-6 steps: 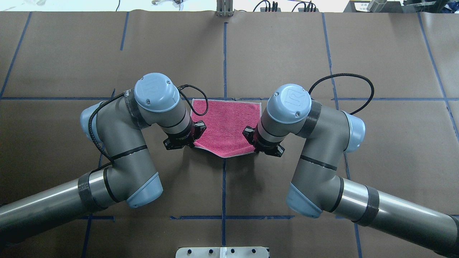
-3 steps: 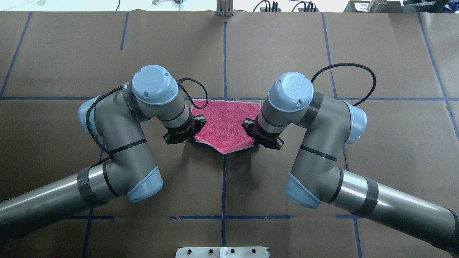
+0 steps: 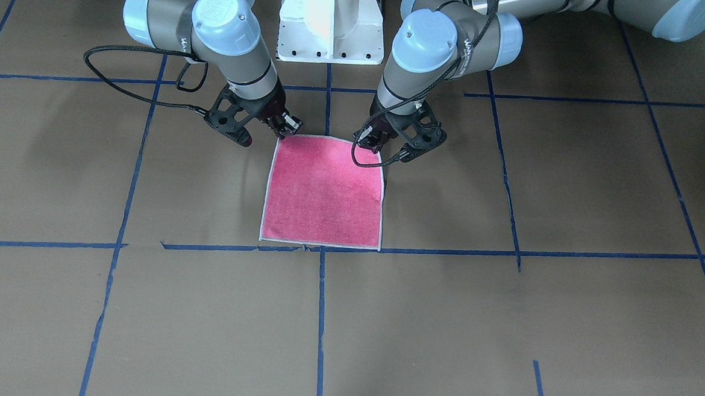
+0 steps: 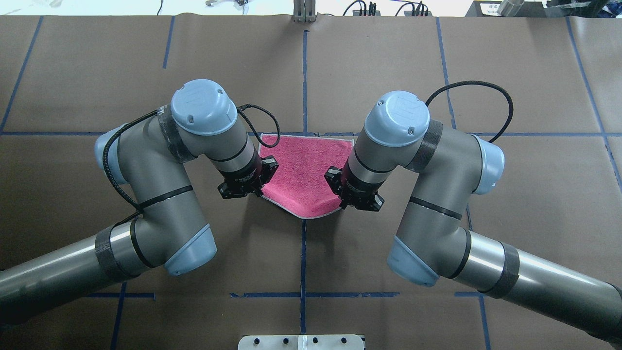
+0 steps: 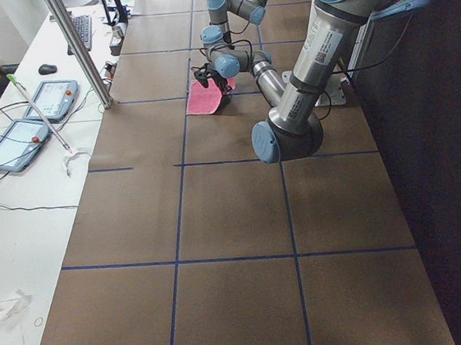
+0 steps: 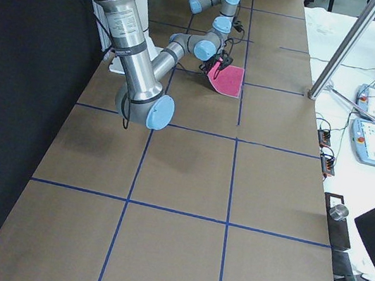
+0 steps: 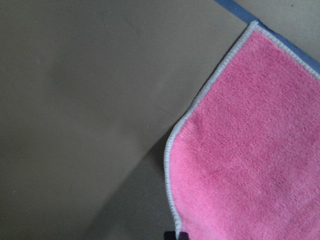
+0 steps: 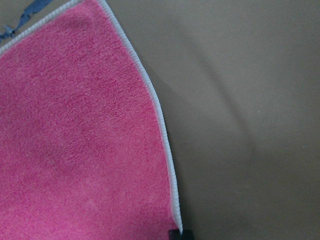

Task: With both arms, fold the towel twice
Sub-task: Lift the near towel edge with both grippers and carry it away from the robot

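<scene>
Midway between the table's (image 4: pixel 437 218) side edges, the towel (image 4: pixel 303 170) lies pink face up, with its far edge flat and its two robot-side corners raised. The left gripper (image 3: pixel 372 146) and right gripper (image 3: pixel 282 128) each hold one raised corner, jaws closed on the cloth. Judged progress: the first fold is barely begun, no fold is complete, and the second fold is outstanding.

Probably a lab: taped table (image 4: pixel 388 58), teach pendants (image 5: pixel 45 100).

You have one overhead camera looking down on the table (image 4: pixel 369 73), and one opposite, facing the base (image 3: pixel 331 22). Two distant end cameras look along it. Both wrist cameras sit close over the towel (image 7: pixel 250 150), which all views share.
</scene>
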